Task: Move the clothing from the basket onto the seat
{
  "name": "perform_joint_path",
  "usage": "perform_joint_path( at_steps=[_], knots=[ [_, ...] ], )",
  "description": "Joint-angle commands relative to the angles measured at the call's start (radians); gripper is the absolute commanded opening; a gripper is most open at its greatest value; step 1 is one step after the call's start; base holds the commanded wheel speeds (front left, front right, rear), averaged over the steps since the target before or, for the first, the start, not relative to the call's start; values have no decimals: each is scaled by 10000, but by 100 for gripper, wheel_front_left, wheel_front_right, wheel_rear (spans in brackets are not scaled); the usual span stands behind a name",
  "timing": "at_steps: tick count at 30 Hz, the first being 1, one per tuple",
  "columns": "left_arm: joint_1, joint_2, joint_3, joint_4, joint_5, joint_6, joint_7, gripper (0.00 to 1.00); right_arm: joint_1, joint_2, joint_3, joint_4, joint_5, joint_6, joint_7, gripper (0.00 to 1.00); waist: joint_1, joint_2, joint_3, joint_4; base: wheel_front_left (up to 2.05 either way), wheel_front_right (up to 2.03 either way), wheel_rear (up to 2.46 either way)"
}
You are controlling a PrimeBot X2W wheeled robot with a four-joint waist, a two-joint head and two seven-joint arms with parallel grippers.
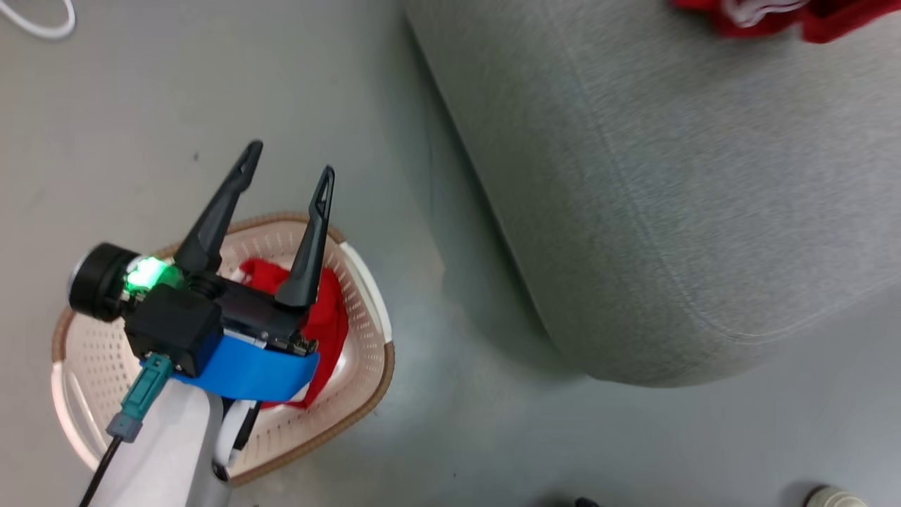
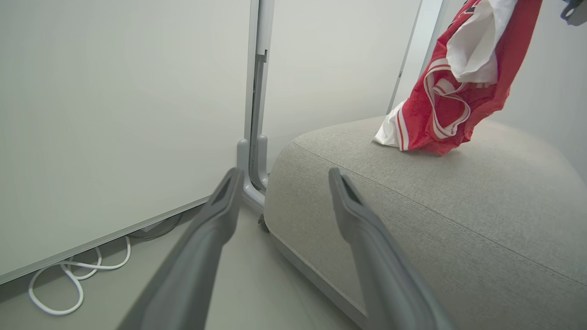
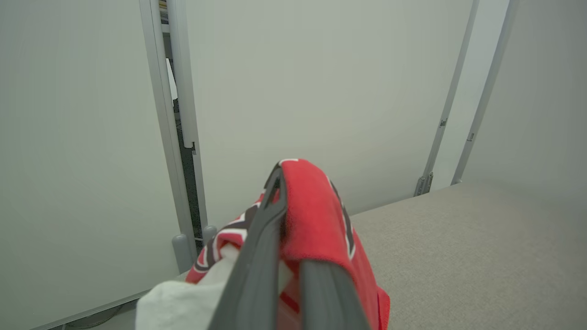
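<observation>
The head camera looks steeply down from above on the basket (image 1: pixel 95 359) and seat (image 1: pixel 669 197). The left wrist camera sits low, facing across the seat's corner to the wall (image 2: pixel 114 114); the right one faces that wall from over the seat, jersey (image 3: pixel 316 206) right at its lens.

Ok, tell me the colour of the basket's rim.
Brown, with a woven look; the basket rim shows best in the head view.

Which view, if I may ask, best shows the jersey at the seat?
The left wrist view: the jersey hangs, lower edge touching the seat. The head view crops it at the frame's top; the right wrist view shows it bunched in the right pincer.
</observation>
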Motion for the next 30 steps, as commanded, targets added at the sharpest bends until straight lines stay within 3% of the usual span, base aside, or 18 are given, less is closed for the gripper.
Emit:
perform_joint_path(
  at_steps=[1, 7, 13, 14, 15, 16, 30],
  knots=[
    [-323, 114, -29, -244, 98, -68, 82, 100, -300, -139, -247, 276, -205, 5, -97, 0, -2, 0, 977, 445, 0, 0, 0],
    [-664, 271, -339, -1004, 240, -69, 266, 100, -515, -598, -1457, 2105, -888, 5, -516, 0, -2, 0, 1761, 881, 0, 0, 0],
    [-513, 317, -433, -1057, 143, 8, 253, 100, -159, -752, -2376, 3807, -1912, 3, -889, 0, -2, 0, 1736, 1189, 0, 0, 0],
    [-509, 311, -421, -1023, 108, 19, 225, 100, -137, -762, -2443, 3966, -2072, 3, -973, 20, -2, 0, 1685, 1218, 0, 0, 0],
    [-504, 298, -415, -992, 76, 42, 209, 100, -148, -721, -2474, 4098, -2184, 3, -1025, 67, -2, 0, 1629, 1240, 0, 0, 0],
    [-498, 269, -415, -947, 43, 57, 175, 100, -172, -655, -2521, 4249, -2232, 3, -1081, 100, -2, 0, 1549, 1267, 0, 0, 0],
    [-69, -459, -460, 401, -551, 113, -257, 100, 792, -484, -1107, 5116, -2320, 3, -1980, 100, -2, 0, -616, 1658, 0, 0, 0]
  ],
)
